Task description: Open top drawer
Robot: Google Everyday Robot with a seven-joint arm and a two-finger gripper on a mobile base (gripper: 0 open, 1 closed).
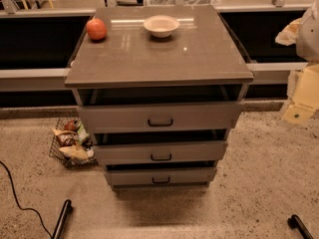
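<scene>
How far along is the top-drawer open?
Done: nothing clear. The top drawer shows only a dark slit above its front, and nothing is on its handle. In hand: the approach. The pincer hangs at the right edge of the view, well clear of the handle. Left: reach the handle, grasp it, pull the drawer out.

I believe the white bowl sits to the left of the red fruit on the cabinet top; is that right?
Not quite: the camera view shows the bowl to the right of the red fruit on the cabinet top. The gripper is at the view's right edge, away from the top drawer.
</scene>
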